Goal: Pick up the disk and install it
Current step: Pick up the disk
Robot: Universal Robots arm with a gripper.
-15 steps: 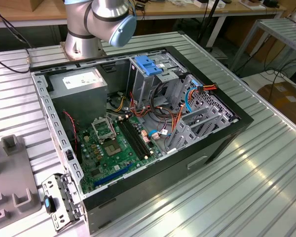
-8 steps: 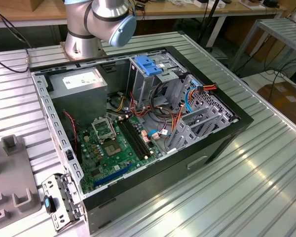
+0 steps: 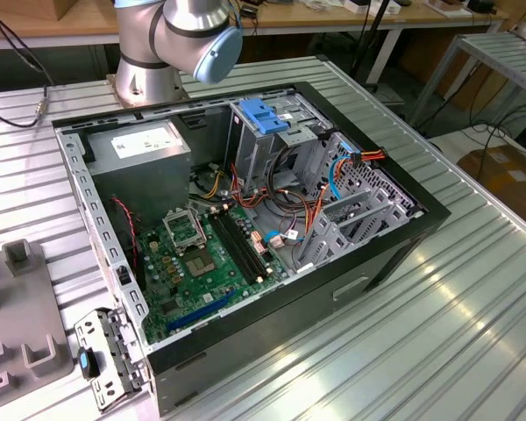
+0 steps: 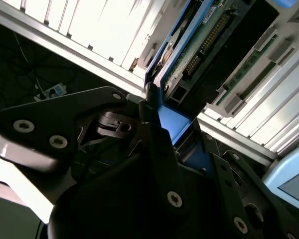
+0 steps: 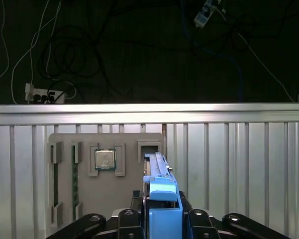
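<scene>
The disk [image 5: 158,174] is seen edge-on in the first wrist view, a thin metal slab with a blue plastic carrier frame [image 5: 164,214] at its near end. My gripper [image 5: 162,203] is shut on that blue frame, one black finger on each side. The disk's far end lies by an open slot [image 5: 150,147] of a grey parts tray [image 5: 129,199]; whether it still rests in the tray I cannot tell. In the second wrist view the disk [image 4: 199,45] shows its green circuit-board side, with the gripper [image 4: 157,117] clamped on the blue edge.
The open computer case [image 3: 368,272] lies on the slatted metal table [image 3: 473,333], with a blue-capped grey cage [image 3: 263,118] and a power-supply box [image 3: 145,145] inside. The arm's base [image 3: 171,39] stands behind the case. The tray also holds a processor chip [image 5: 105,160] and memory sticks [image 5: 74,181].
</scene>
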